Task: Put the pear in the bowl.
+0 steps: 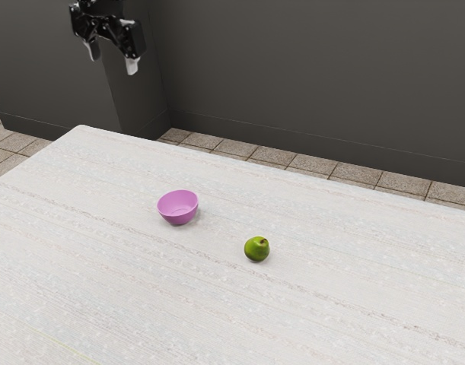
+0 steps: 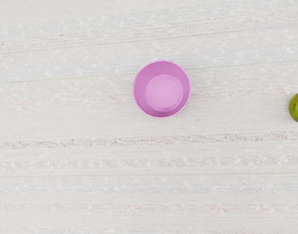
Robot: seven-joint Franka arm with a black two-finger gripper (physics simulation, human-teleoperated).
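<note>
Item: one pear (image 1: 256, 249), green, short brown stem. It is resting directly on the worktop (image 1: 217, 312), outside the bowl (image 1: 178, 209) and apart from it. In the exterior view it is lying further to the view's right than the bowl and nearer the camera; its stem is pointing upward, leaning toward the exterior view's right. In the wrist view, the picture's edge is cutting across the fruit.

Item: one bowl, pink-purple, round. It is standing upright on the worktop, its mouth facing up; the wrist view is looking down into it, showing the paler round base inside.

Item: one tool, black, with two pale-tipped fingers (image 1: 132, 67). The tool (image 1: 112, 61) is hanging in the air at the exterior view's upper left, well apart from pear and bowl. State: released, the fingers standing spread with a gap showing between them.

Setting: the worktop, whitish with streaky lines, is carrying pear and bowl. Behind it, brownish floor tiles (image 1: 270, 157) are showing, and dark grey walling (image 1: 308, 76) is rising beyond them.
</note>
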